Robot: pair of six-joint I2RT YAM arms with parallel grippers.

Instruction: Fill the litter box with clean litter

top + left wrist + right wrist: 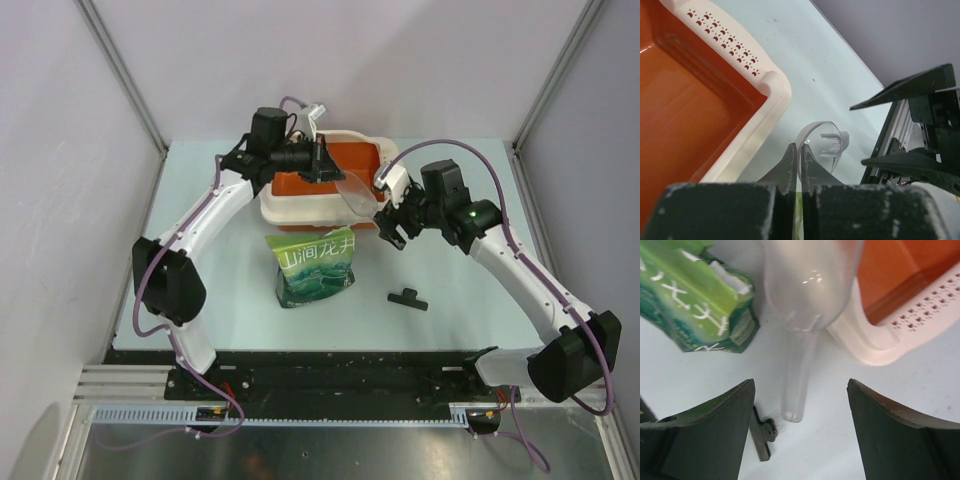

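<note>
Gaping wide, the right gripper (800, 386) stands with its jaws on either side of the handle of a clear scoop (810, 290), touching neither side of it. A black clip (762, 436) lies on the counter (695, 375) just inside the left jaw. Farther ahead, the green pouch (700, 300) lies off to the left of the jaws and a corner of the litter box (867, 346) to the right.

The left gripper (800, 152) has its jaws pinched shut on the thin rim of the scoop's bowl, so it alone carries the scoop. The box sits just to the left of those jaws and runs on beyond them. Its orange floor is bare.

No clean litter shows anywhere. It is presumably inside the pouch, whose top looks torn open.

Loose granules cannot be pinched, so they must ride in the scoop or pour from the pouch, and they will scatter at any tilt or jolt. The scoop looks light, stiff and slick. A grip on the rim may let it swivel under load, so the handle seems the surer hold. The pouch is soft and will likely slump, so grasping it low on its body would be safer.
</note>
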